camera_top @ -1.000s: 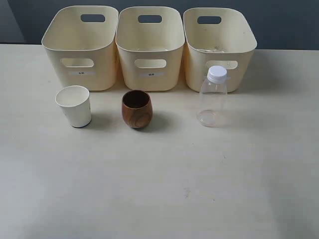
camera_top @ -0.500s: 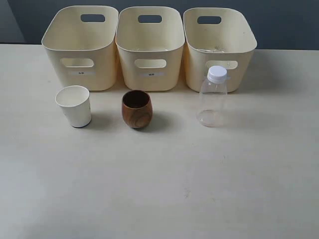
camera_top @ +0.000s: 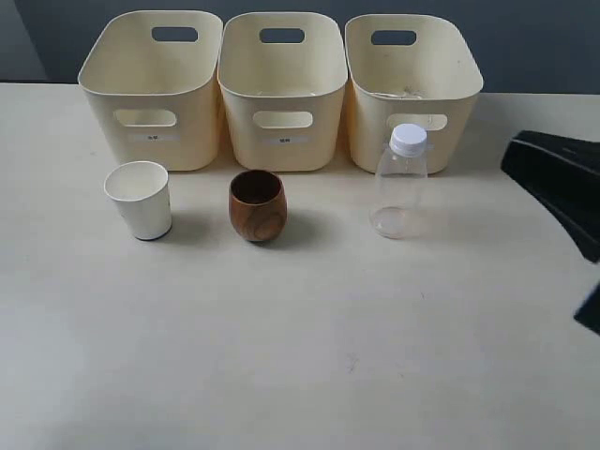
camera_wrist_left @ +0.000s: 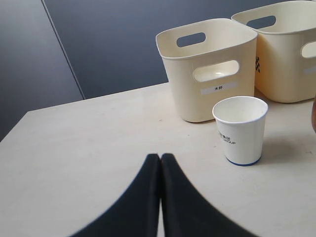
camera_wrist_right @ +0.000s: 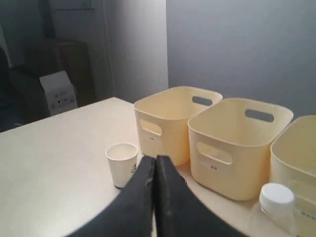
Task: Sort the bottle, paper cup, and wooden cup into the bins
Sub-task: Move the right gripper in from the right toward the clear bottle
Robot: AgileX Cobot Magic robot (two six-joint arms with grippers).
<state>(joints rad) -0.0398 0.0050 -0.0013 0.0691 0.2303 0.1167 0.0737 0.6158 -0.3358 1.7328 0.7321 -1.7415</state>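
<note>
Bins [camera_top: 281, 103] stand three abreast at the back of the worktop [camera_top: 309, 356]; before them, upright and apart — paper cup [camera_top: 140, 200] by the left bin, wooden cup [camera_top: 257, 206] by the middle, bottle [camera_top: 400, 183] just before the right; left jaws closed, empty; right jaws likewise — right arm [camera_top: 558, 173] well apart from the bottle.
</note>
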